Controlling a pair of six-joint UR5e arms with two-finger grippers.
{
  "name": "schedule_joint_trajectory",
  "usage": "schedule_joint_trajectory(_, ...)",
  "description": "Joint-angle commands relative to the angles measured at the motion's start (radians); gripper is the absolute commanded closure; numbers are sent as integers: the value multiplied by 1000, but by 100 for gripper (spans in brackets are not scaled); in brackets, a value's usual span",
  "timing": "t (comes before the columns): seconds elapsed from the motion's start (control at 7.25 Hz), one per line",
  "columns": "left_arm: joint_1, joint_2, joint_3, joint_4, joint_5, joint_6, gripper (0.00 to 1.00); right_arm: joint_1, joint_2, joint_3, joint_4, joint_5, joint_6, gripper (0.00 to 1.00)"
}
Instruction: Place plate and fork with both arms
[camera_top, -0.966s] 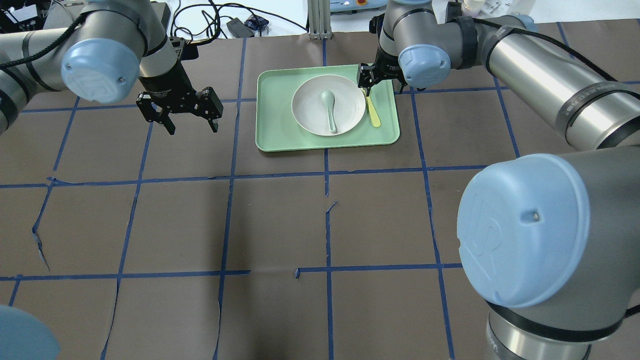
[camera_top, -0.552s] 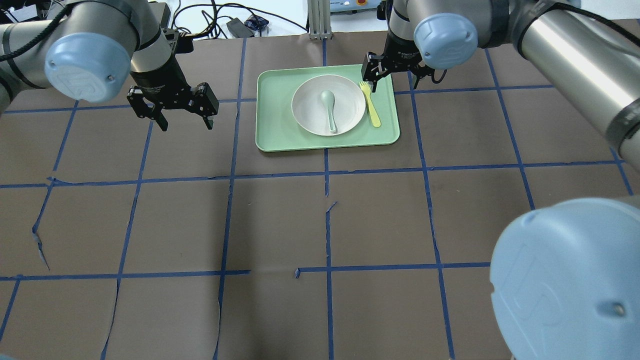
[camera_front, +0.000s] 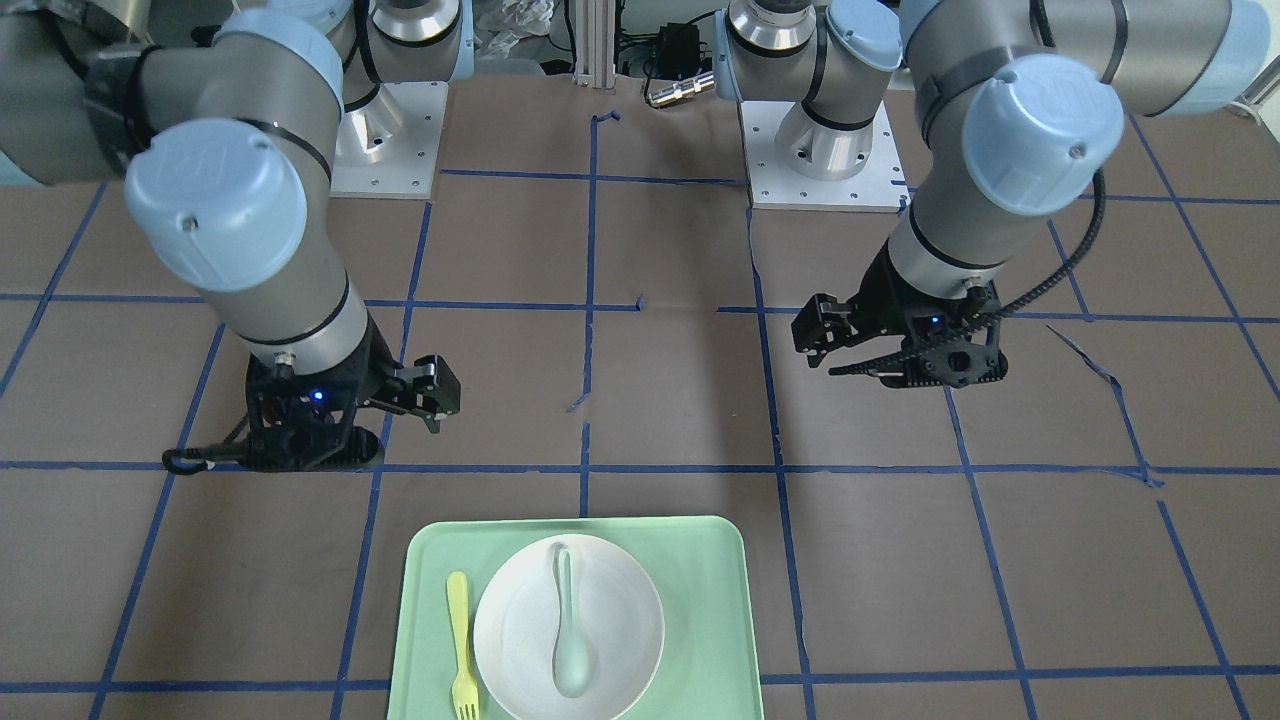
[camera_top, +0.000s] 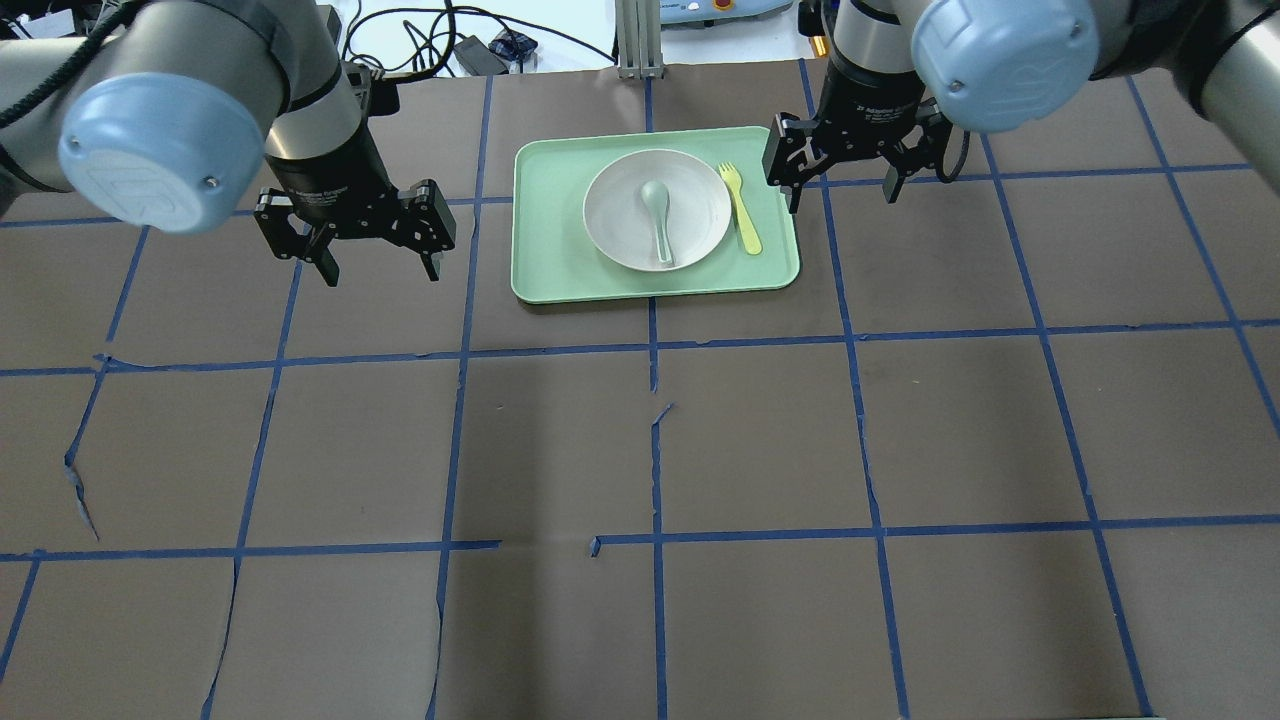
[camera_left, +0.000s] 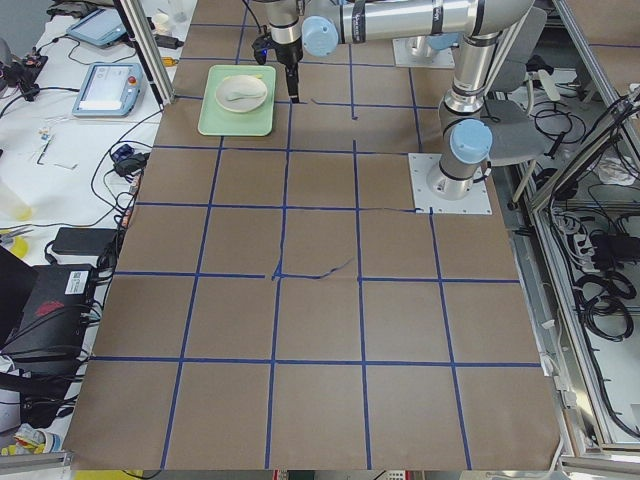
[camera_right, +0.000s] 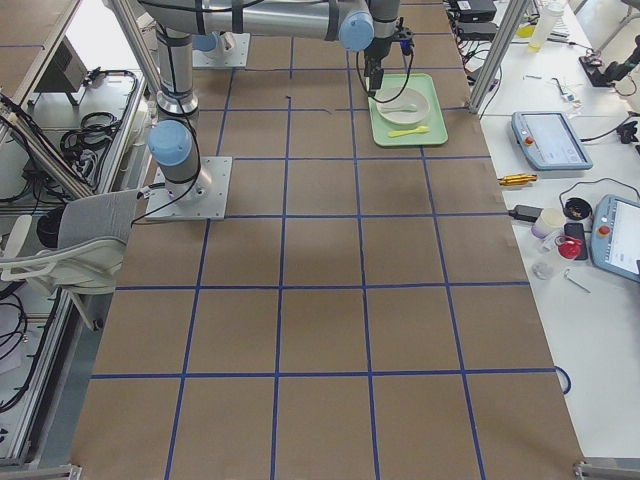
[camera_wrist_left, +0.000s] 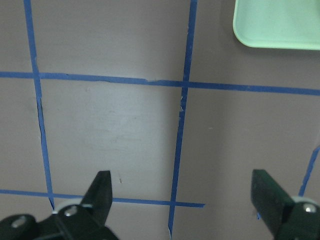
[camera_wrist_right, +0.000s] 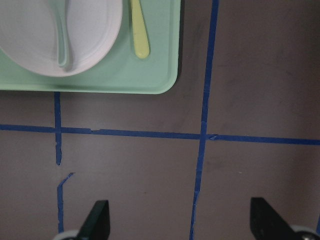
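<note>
Brown paper crossed by blue tape lines covers the tabletop (camera_top: 640, 450), and a rectangular mint-green plastic tray (camera_top: 545, 230) lies flat on it, towards the side far from my bases. On the tray sits the round off-white shallow plate (camera_top: 615, 205), roughly in the tray's middle, with a pale grey-green spoon (camera_top: 658, 222) lying inside it. The small pale-yellow plastic fork (camera_top: 741, 212) lies on the tray's floor just beside the plate, between the plate's rim and the tray edge nearest my right arm. Its tines point away from me. My right end effector (camera_top: 842, 198) hovers over bare tabletop just off that same tray edge, fingers spread wide and holding nothing. My left end effector (camera_top: 381, 272) hangs off the opposite side of the tray, farther from it. It is likewise released and empty, fingers pointing down. Neither end effector touches the tray, the plate or the fork.
</note>
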Motion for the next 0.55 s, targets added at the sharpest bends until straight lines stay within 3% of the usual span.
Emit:
schedule_joint_trajectory(0.0,-45,18,-13,-2,8,3,0,1,-43,2,59,2,0,0)
schedule_joint_trajectory(0.14,-41,29,-13,-5,-41,9,0,3,-45,2,61,7,0,0)
schedule_joint_trajectory(0.41,-41,52,4,-72,-41,12,0,6,-53,0,61,7,1,0)
